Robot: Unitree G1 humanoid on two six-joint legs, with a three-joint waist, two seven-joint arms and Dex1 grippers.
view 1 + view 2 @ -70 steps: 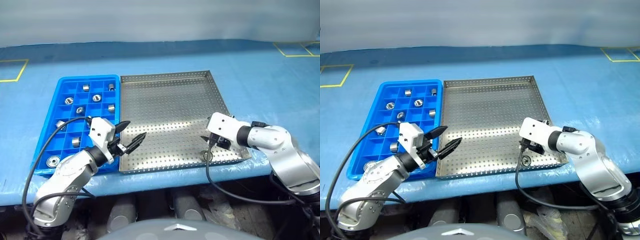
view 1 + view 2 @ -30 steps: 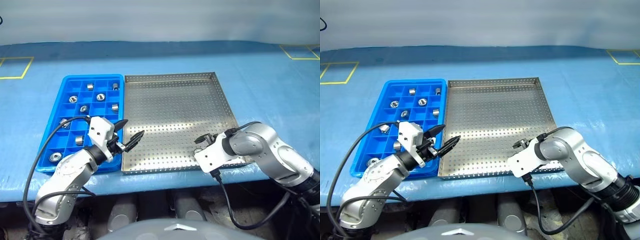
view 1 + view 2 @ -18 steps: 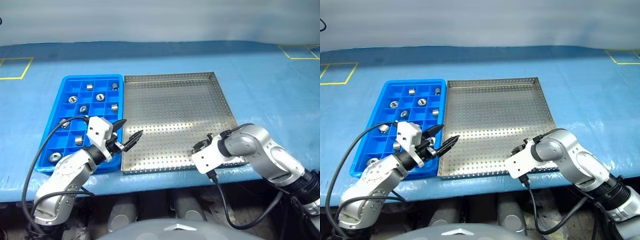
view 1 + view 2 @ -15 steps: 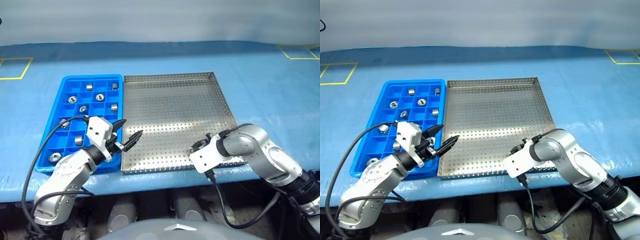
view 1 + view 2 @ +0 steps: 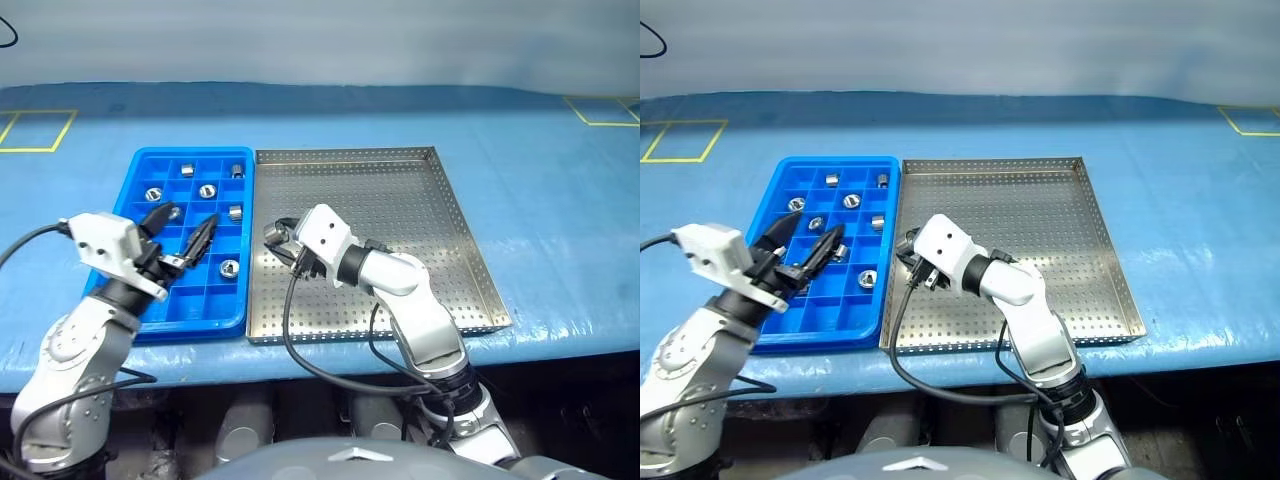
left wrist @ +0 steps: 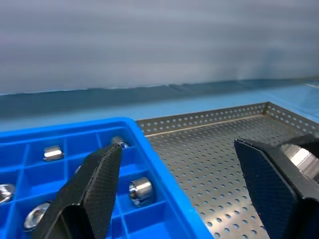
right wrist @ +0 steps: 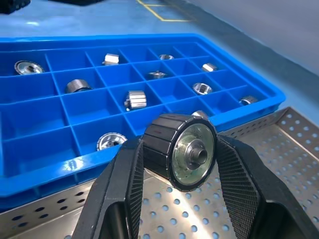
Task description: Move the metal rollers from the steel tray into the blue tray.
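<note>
My right end effector (image 7: 179, 164) is pinching a roller (image 7: 180, 151) between its two black fingers (image 7: 127, 181), the roller's round face with its central hole turned toward the wrist camera. It hangs over the left part of the steel tray (image 5: 440, 262), just beside the rim that meets the blue tray (image 5: 147, 318). From the head, that end effector (image 5: 278, 238) sits near the tray's left edge, about midway along it.

My left end effector (image 5: 182, 232) is spread wide, its fingers (image 6: 94, 184) well apart with nothing between them. It hovers over the nearer middle of the blue tray, pointing toward the steel tray.

The blue tray lies on the blue bench (image 5: 560, 200), touching the steel tray's left side. Several rollers rest in its compartments, one per cell: a few along the far rows (image 5: 208, 191) and one (image 5: 229, 268) in a nearer cell by the right wall. Through the right wrist camera more of them (image 7: 135, 99) show in the grid beyond the held one.

The steel tray's perforated floor holds no loose roller that I can see.
</note>
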